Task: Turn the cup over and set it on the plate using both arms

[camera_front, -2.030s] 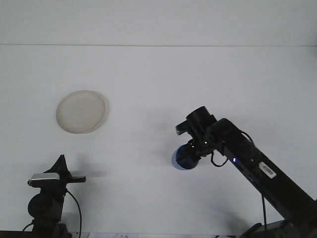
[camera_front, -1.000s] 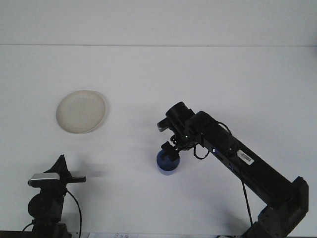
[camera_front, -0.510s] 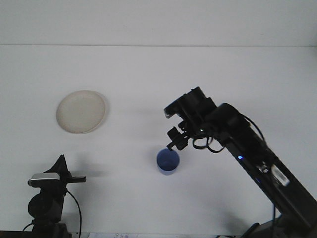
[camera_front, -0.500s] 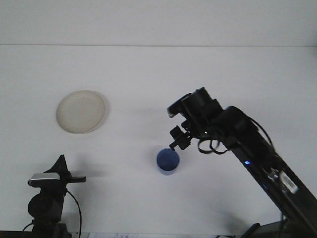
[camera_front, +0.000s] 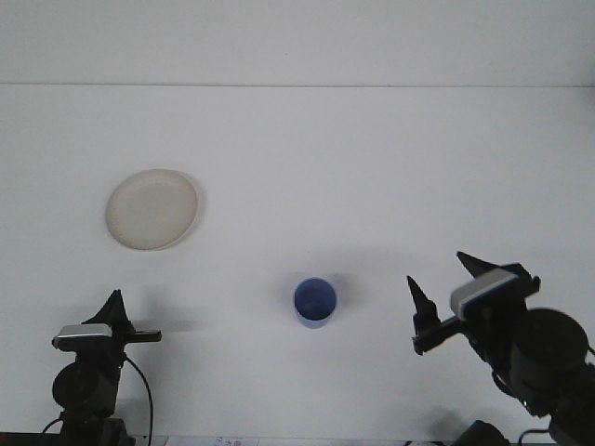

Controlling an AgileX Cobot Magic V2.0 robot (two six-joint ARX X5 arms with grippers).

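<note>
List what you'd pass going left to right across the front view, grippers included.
Left gripper → cream plate → blue cup, standing mouth up on the table → right gripper, open and clear of the cup.
</note>
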